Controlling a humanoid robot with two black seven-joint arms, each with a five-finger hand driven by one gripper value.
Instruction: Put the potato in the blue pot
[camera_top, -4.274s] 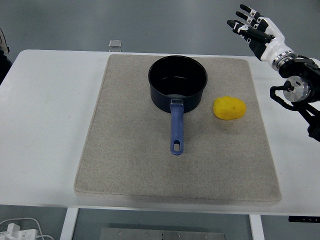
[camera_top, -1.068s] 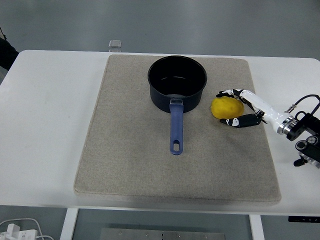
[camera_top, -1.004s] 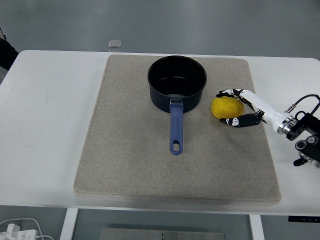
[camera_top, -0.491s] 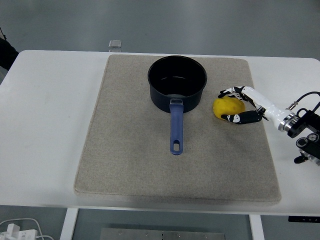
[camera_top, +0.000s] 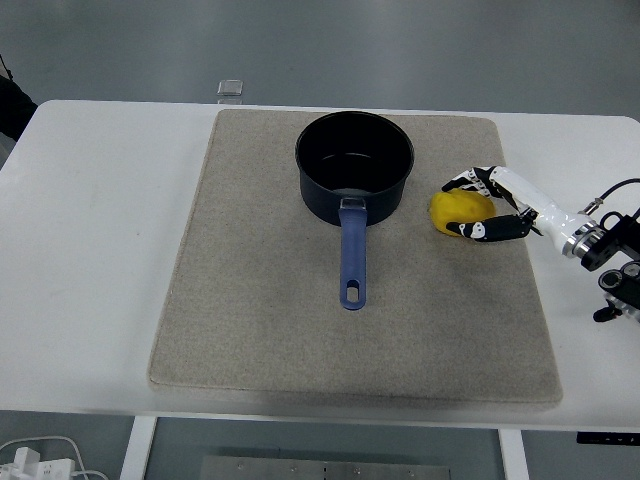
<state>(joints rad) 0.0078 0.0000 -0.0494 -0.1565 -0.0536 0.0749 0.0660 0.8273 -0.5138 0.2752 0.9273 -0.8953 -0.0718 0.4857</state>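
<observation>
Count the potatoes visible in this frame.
1. The yellow potato lies on the mat just right of the blue pot, with the right hand wrapped around it. The pot looks empty, so nothing seems hidden.

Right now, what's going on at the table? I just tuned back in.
The right hand has its fingers curled around the yellow potato, which sits on the beige mat just right of the blue pot. Whether the potato is off the mat yet can't be told. The pot is empty, with its handle pointing toward the near edge. The left arm is mostly out of view.
</observation>
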